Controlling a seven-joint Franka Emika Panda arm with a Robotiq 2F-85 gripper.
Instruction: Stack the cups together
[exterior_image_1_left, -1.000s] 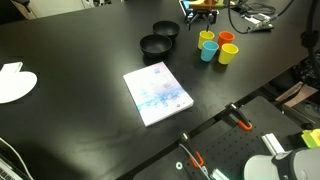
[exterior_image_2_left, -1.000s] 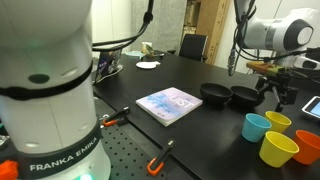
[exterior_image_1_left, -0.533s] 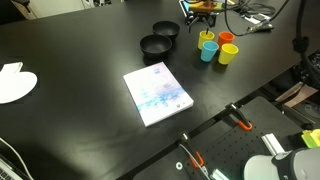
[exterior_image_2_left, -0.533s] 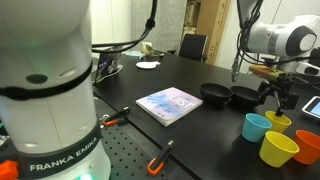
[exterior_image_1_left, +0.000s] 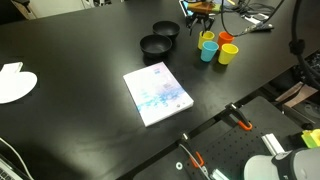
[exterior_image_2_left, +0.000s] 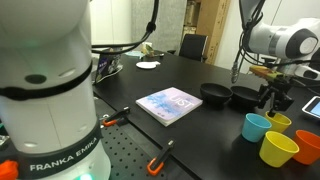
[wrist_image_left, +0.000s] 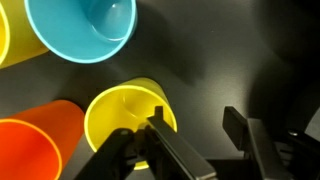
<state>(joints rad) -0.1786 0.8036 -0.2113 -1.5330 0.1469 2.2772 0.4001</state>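
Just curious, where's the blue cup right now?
In both exterior views the teal cup sits on the black table, between a yellow cup and a black bowl.

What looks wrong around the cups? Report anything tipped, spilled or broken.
Nothing stands out. The teal cup, the orange cup, the near yellow cup and the far yellow cup all stand upright, close together, unstacked; nothing looks spilled. The hand is open above the far yellow cup.

Four small plastic cups stand upright and unstacked, mouths up, close together on the black worktop (exterior_image_1_left: 90, 60): a teal-blue plastic cup (exterior_image_1_left: 208, 51), an orange plastic cup (exterior_image_1_left: 227, 39), a yellow plastic cup (exterior_image_1_left: 207, 37) and a second yellow plastic cup (exterior_image_1_left: 227, 54).
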